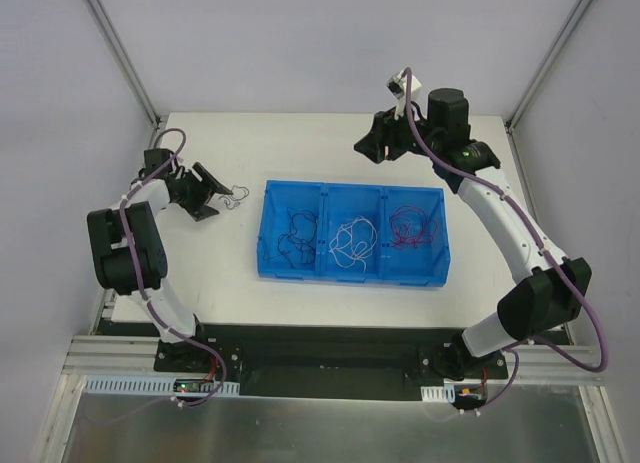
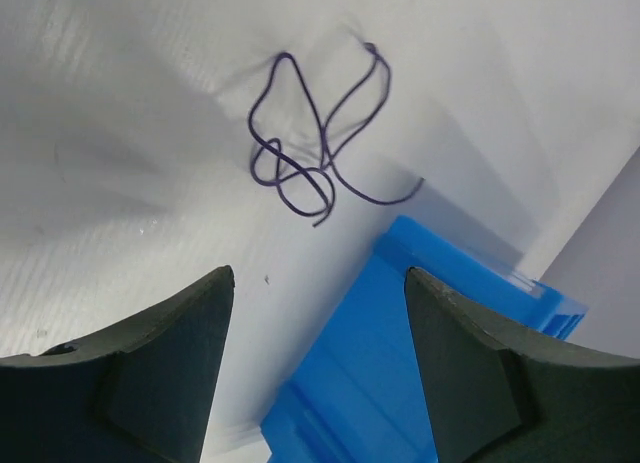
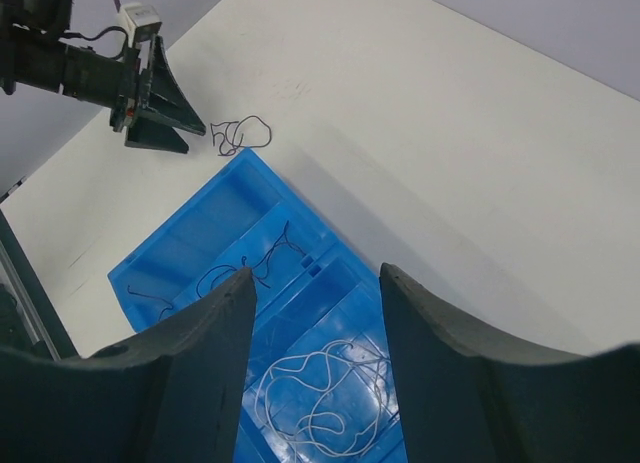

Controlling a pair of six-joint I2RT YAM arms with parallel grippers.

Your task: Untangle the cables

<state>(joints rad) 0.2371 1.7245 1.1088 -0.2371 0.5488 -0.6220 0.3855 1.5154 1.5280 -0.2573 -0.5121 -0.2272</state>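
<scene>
A loose dark purple cable (image 2: 322, 143) lies curled on the white table, just beyond my left gripper (image 2: 318, 283), whose jaws stand open and empty. In the top view this cable (image 1: 237, 195) lies between the left gripper (image 1: 222, 200) and the blue tray (image 1: 322, 189). The tray's three compartments hold dark cables (image 1: 297, 233), a white cable (image 1: 350, 241) and a red cable (image 1: 415, 228). My right gripper (image 1: 366, 150) hangs high over the table's back, open and empty. Between its fingers the right wrist view shows the white cable (image 3: 320, 398) and the dark cables (image 3: 262, 255).
The blue tray (image 2: 400, 373) sits close to the right of my left gripper. The left arm's gripper (image 3: 198, 140) and the loose cable (image 3: 242, 135) show at the right wrist view's upper left. Bare white table surrounds the tray; walls and frame posts border it.
</scene>
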